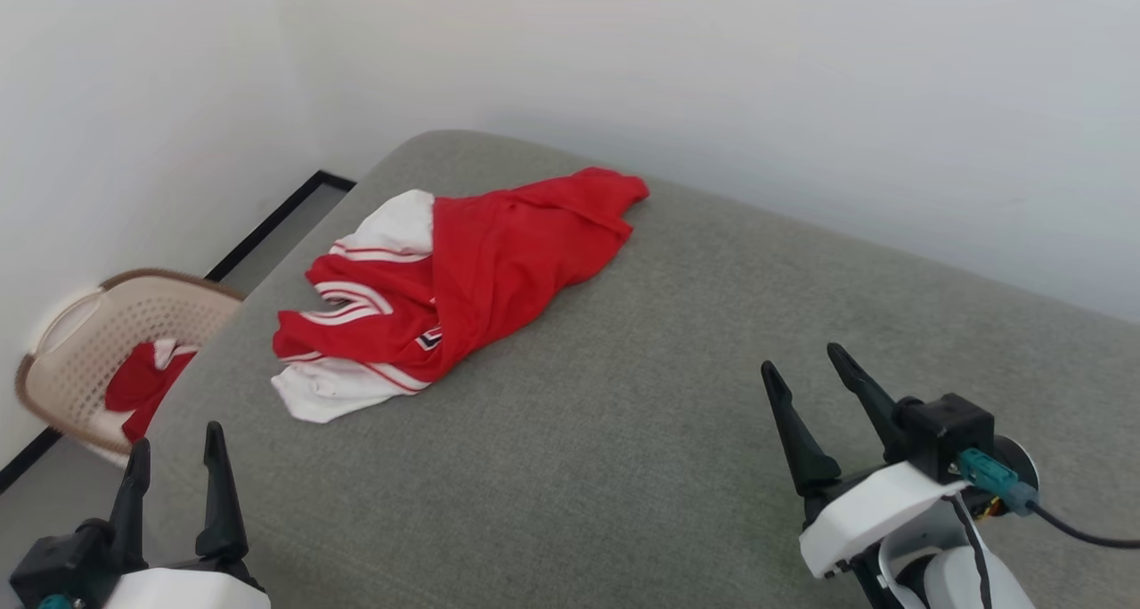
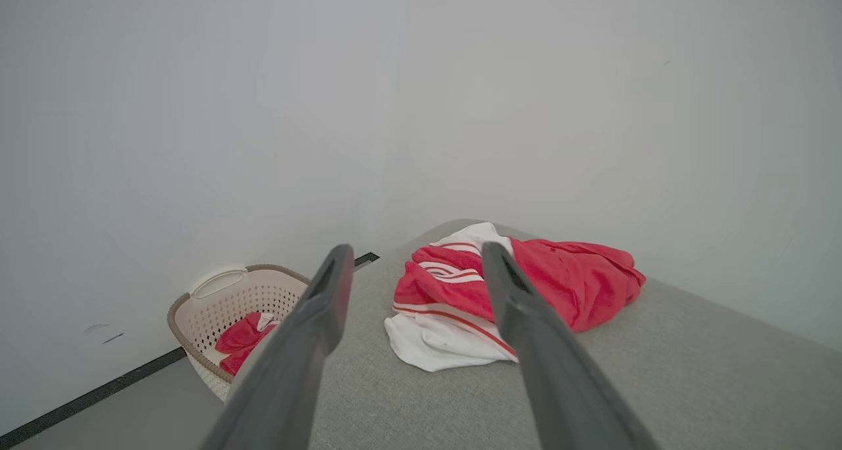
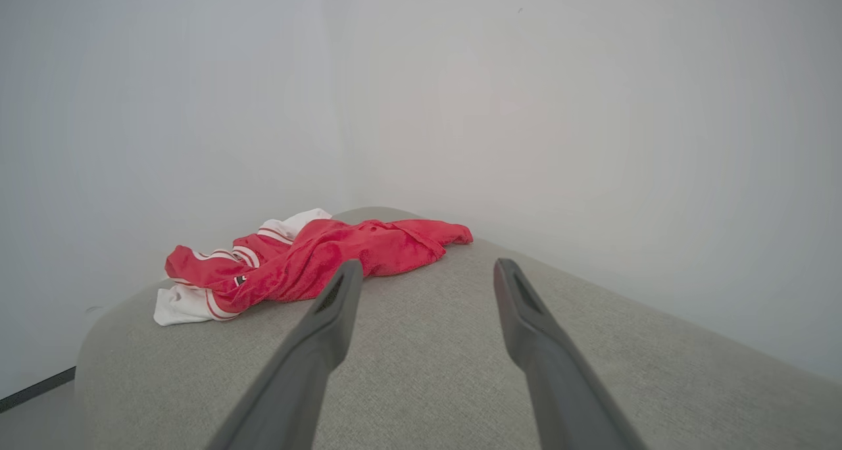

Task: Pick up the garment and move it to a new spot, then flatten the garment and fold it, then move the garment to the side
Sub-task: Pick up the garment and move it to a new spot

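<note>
Garment point(image 1: 463, 275) lay crumpled near far left corner of bench point(image 1: 623, 449), white sleeves toward left edge. Unflattened, so pick-up judged pending. Left gripper point(image 1: 176, 437) and right gripper point(image 1: 802, 360) hovered over near edge, well apart from cloth, fingers spread, empty, likely readied for approach. Basket point(image 1: 98, 333) on floor beside left edge.

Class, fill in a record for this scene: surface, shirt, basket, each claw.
surface: grey cushion
shirt: red and white, crumpled on the cushion's far left part
basket: beige, on the floor at left, red cloth inside
left claw: open, empty, short of the shirt
right claw: open, empty, over bare cushion
</note>
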{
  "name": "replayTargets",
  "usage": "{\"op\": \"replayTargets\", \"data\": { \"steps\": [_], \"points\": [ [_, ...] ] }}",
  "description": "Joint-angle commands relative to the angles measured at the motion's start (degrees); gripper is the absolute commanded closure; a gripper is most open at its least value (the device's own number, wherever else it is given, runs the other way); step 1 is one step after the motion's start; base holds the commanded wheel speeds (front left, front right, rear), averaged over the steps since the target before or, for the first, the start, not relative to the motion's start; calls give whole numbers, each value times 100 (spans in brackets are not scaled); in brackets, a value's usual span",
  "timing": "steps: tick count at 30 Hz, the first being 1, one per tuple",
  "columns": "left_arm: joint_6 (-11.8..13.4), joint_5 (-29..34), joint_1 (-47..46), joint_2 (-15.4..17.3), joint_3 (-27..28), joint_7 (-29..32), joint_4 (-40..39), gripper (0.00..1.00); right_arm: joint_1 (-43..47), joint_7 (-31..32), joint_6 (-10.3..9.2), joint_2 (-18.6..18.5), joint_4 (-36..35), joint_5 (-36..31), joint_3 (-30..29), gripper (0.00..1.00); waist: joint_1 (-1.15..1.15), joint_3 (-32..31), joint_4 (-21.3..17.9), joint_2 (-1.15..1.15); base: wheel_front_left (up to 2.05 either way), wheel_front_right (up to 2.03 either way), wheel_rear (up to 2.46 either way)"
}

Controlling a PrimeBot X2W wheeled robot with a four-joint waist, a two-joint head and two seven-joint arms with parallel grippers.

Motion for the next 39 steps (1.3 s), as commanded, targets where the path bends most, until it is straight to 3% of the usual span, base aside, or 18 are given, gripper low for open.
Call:
{"op": "replayTargets", "data": {
  "steps": [1,8,14,21,32,39],
  "points": [
    [38,-33,55,-44,15,-11,-46,0,-60,32,0,-12,-1,34,26,0,0,68,73,0,0,0,0],
    [56,-212,-260,-107,28,-1,-18,0,-119,-5,0,-85,24,68,-83,0,0,175,144,0,0,0,0],
    [-104,-221,-1076,92,-255,126,450,0,-55,72,0,-82,-135,-70,-306,0,0,354,25,0,0,0,0],
    [-255,-417,-2542,458,-490,63,1513,0,-367,297,0,-229,-522,-176,-259,0,0,931,-590,0,0,0,0],
    [-287,-857,-4081,889,-743,7,3036,0,-869,643,0,-477,-1205,-283,-266,0,0,2100,-1424,0,0,0,0],
    [-290,-1472,-5050,1179,-854,516,4519,0,-1142,795,0,-623,-1541,-323,-267,0,0,2841,-1776,0,0,0,0]
  ]
}}
